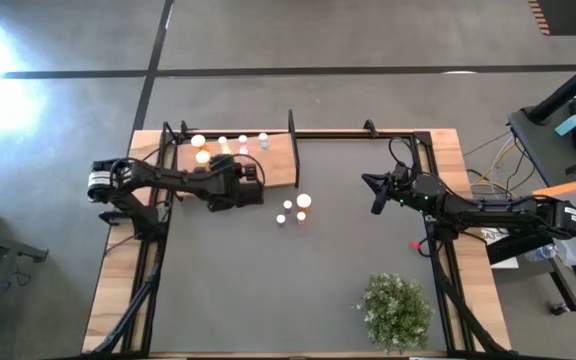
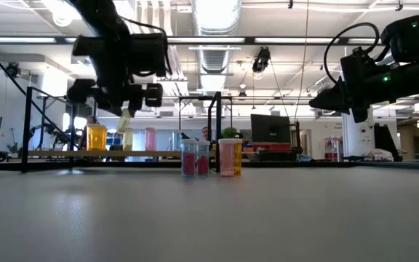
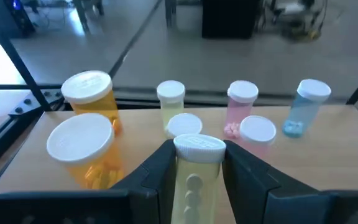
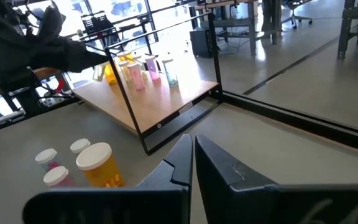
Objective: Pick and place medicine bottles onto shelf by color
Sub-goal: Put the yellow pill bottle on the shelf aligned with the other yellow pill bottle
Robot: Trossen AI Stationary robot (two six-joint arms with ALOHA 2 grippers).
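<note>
A yellow-green medicine bottle [image 3: 194,180] with a white cap is held upright above the light-brown wooden shelf [image 1: 273,165]. On the shelf, two larger orange bottles [image 3: 92,99], two yellow-green bottles [image 3: 171,101], two pink bottles [image 3: 242,107] and one blue bottle [image 3: 306,107] are stood upright. On the table mat just beside the shelf, three small bottles [image 2: 192,158] and a larger orange bottle [image 2: 229,157] are stood together.

Grey concrete floor [image 1: 368,35], exposed ceiling ducts [image 2: 217,54], monitor [image 2: 270,128] on far desk.

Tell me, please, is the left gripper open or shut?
Shut: the left gripper clamps a yellow-green bottle between both fingers, above the shelf.
</note>
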